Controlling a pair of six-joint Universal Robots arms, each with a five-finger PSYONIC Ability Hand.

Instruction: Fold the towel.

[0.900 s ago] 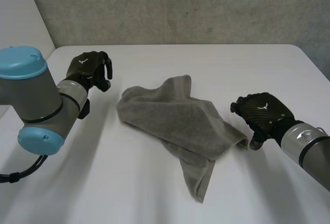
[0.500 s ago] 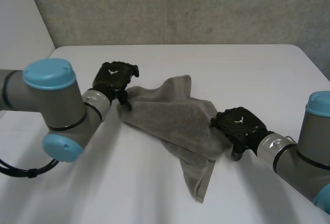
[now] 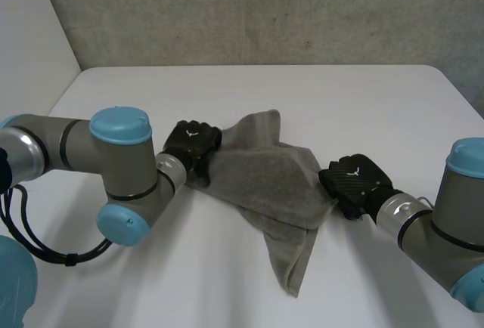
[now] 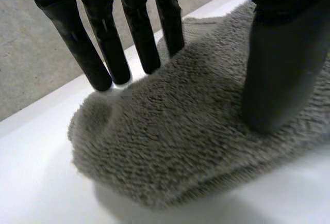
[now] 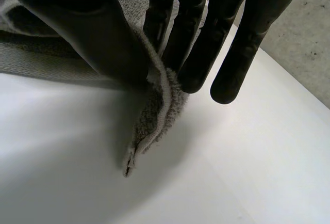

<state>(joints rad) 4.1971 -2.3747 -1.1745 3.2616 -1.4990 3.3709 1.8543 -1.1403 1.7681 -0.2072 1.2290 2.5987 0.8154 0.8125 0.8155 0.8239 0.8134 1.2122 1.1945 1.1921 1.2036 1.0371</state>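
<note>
Crumpled grey towel [image 3: 265, 173] at the middle of the white desk [image 3: 363, 101]. The left robot hand [image 3: 193, 140] rests straight fingers and thumb on the towel's left end, gripping nothing. The right robot hand [image 3: 352, 181] pinches the right edge between thumb and fingers, probably to lift and spread the cloth before folding. A bare grey concrete wall [image 3: 265, 10] stands behind the desk.

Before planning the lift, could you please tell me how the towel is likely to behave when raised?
Probably floppy: the towel lies in rumpled folds, and its corner droops where the right hand pinches it. Likely grippy, not slippery, given the thick pile under the left hand.
</note>
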